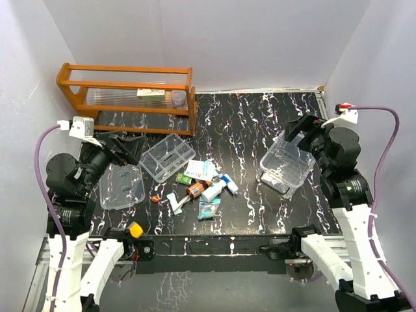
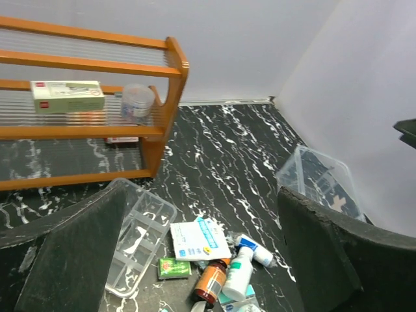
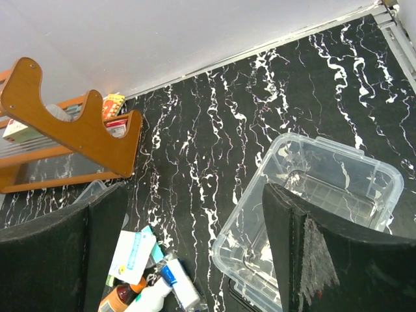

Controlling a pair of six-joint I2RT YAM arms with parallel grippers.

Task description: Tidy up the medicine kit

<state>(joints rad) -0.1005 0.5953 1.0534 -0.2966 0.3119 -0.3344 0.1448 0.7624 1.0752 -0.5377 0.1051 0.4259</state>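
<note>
The medicine kit lies in parts on the black marbled table. Its clear box (image 1: 286, 166) (image 3: 325, 188) stands empty at the right, and my open right gripper (image 1: 300, 129) (image 3: 195, 195) hovers above its far left corner, holding nothing. The divided tray insert (image 1: 168, 157) (image 2: 140, 237) sits left of centre. The flat lid (image 1: 122, 185) lies further left. My open left gripper (image 1: 123, 146) (image 2: 201, 195) hangs empty above the lid's far edge, beside the tray. Loose medicines (image 1: 205, 185) are piled between tray and box: a white sachet (image 2: 198, 239), a brown bottle (image 2: 211, 283), a white bottle (image 2: 239, 273).
An orange wooden rack (image 1: 130, 97) stands at the back left with a white carton (image 1: 150, 93) and a small jar (image 1: 177, 98) on its shelf. White walls close in the back and both sides. A green packet (image 1: 183, 178) lies by the tray.
</note>
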